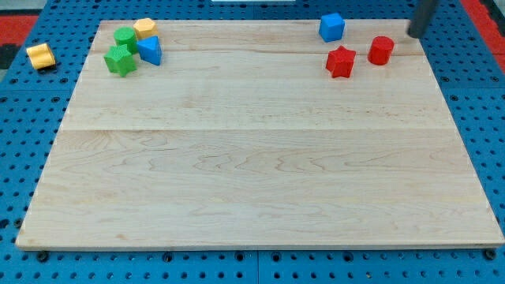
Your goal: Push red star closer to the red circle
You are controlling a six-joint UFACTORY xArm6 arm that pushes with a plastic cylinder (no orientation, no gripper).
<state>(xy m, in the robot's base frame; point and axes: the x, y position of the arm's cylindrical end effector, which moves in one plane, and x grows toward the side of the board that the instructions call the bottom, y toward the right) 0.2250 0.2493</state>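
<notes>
The red star (340,61) lies near the view's top right on the wooden board (260,173). The red circle (380,50), a short cylinder, stands just to its right and slightly higher, a small gap between them. My tip (413,35) is at the view's top right corner, to the right of and above the red circle, apart from it. The rod runs up out of the frame.
A blue cube (331,27) sits above the red star. At the top left is a cluster: yellow block (144,29), green cylinder (125,37), green star (120,60), blue triangular block (150,50). A yellow cylinder (39,56) lies off the board on the left.
</notes>
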